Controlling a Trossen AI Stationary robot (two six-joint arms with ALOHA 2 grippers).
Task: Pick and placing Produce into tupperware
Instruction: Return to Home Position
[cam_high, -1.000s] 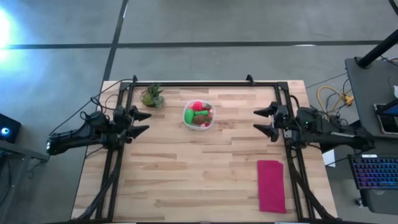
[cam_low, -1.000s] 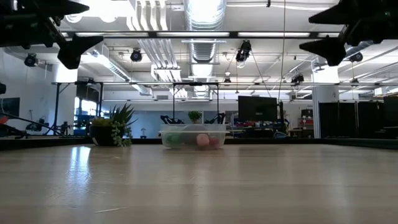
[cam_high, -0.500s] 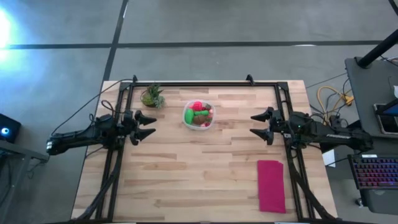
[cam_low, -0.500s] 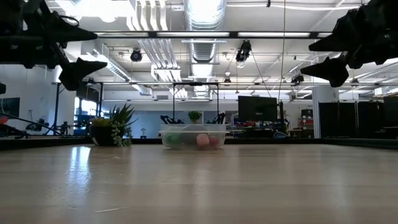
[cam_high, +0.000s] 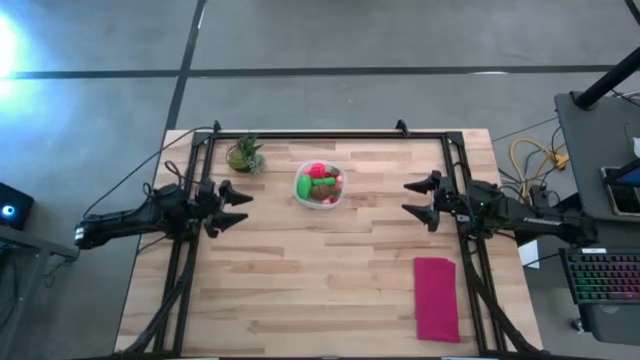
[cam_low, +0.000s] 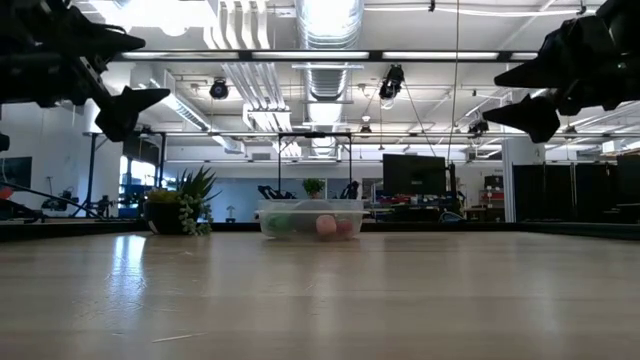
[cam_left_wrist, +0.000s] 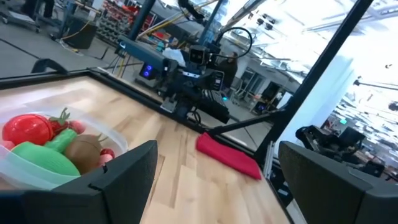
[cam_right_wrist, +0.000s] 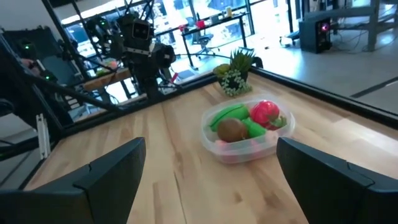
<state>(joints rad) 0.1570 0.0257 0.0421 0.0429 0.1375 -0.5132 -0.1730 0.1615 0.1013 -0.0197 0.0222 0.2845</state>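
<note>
The clear, rounded-square plastic tupperware stands toward the far middle of your light wooden tabletop. The small toy produce lies inside it: a round red piece, green pieces and a brown piece are all within its wall. No piece shows loose on the boards in the high view.

Your left gripper hangs above the tabletop, well apart from the tupperware on its left side, fingers spread and holding nothing. Your right gripper is placed likewise on the other side, fingers apart and bare.

Judgement: the loading looks finished. What is left for you is only to bring both arms to rest. The small leafy potted plant and the flat magenta rectangular cloth need no handling.
</note>
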